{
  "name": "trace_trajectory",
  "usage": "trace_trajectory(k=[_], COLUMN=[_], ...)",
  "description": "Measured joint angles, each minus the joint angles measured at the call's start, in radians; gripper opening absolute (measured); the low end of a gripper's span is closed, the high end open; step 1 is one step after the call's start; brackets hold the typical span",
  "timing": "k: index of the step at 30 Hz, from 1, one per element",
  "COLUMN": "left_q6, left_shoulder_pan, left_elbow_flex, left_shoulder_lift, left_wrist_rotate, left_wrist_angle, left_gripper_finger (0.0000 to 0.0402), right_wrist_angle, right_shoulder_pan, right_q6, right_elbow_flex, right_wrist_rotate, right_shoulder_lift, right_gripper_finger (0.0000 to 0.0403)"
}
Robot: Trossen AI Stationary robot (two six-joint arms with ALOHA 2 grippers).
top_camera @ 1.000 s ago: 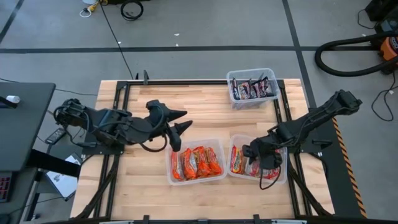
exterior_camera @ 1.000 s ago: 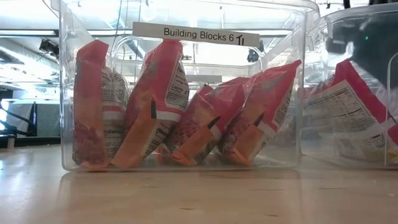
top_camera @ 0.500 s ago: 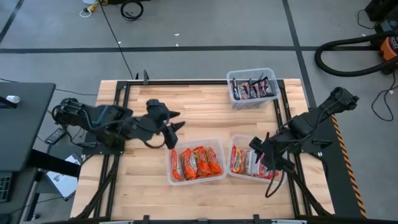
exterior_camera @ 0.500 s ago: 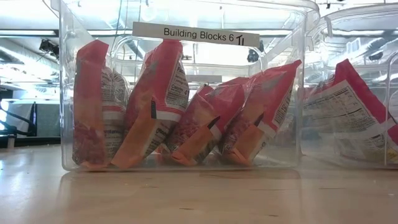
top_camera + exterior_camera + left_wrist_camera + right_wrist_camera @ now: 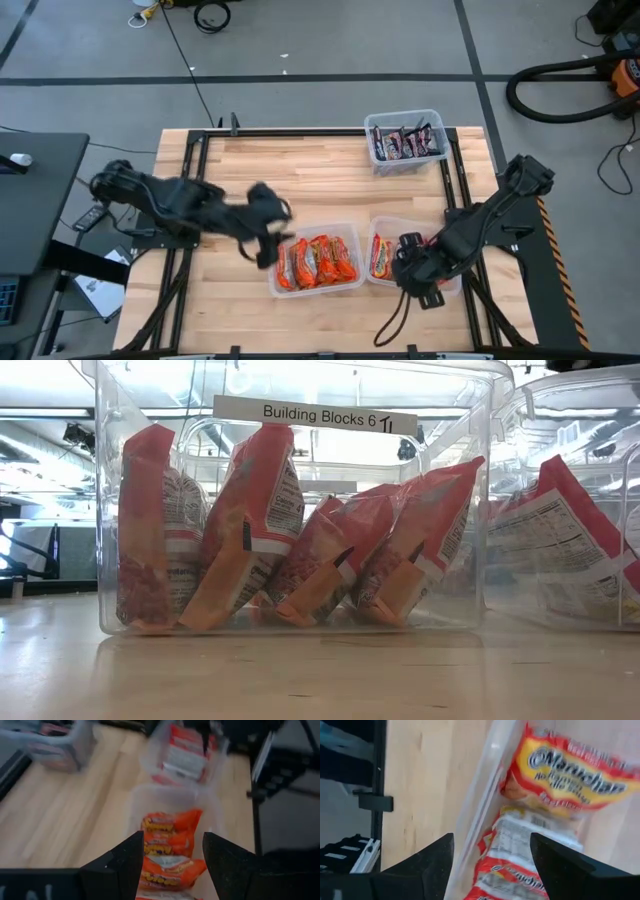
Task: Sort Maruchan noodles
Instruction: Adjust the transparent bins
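the right tool (image 5: pixel 412 272) has come back from inside the right bin (image 5: pixel 452 287), low in the frame, and its fingers are spread and empty. the yellow-red packets (image 5: pixel 555 785) lie in that bin, so this drop seems done. the left tool (image 5: pixel 268 240), also spread and empty, has moved toward the middle bin (image 5: pixel 357 232) with the orange packets (image 5: pixel 316 260). dark packets (image 5: pixel 405 143) are in the upper bin (image 5: pixel 372 122). the counter (image 5: pixel 320 180) shows no loose packets.

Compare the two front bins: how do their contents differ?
The left front bin holds a full row of orange-red packets; the right front bin holds fewer, yellow-red packets. The left gripper hovers by the first bin's edge, the right gripper over the second. Both bins are clear plastic with packets standing on edge.
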Motion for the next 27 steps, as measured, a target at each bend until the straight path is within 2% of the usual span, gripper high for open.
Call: trace_trajectory(k=[11, 14, 17, 22, 27], left_q6=[-0.009, 0.022, 0.045, 0.056, 0.107], left_shoulder_pan=[0.037, 0.046, 0.041, 0.052, 0.114], left_elbow_flex=[0.0, 0.0, 0.0, 0.0, 0.0], left_shoulder_lift=[0.275, 0.337, 0.37, 0.384, 0.384], left_wrist_rotate=[0.09, 0.133, 0.14, 0.127, 0.079], left_wrist_angle=[-0.006, -0.012, -0.025, -0.086, -0.116], left_gripper_finger=[0.0206, 0.0206, 0.0206, 0.0206, 0.0206], right_wrist_angle=[-0.092, -0.118, -0.115, -0.089, -0.169], right_shoulder_pan=[0.01, 0.005, 0.015, 0.048, 0.054], right_q6=[0.225, 0.26, 0.302, 0.344, 0.316], right_elbow_flex=[0.004, 0.0, 0.006, 0.031, -0.007], right_wrist_rotate=[-0.022, -0.076, -0.121, -0.125, -0.137], right_shoulder_lift=[0.02, 0.01, 0.001, 0.002, 0.029], right_gripper_finger=[0.0276, 0.0276, 0.0276, 0.0276, 0.0276])
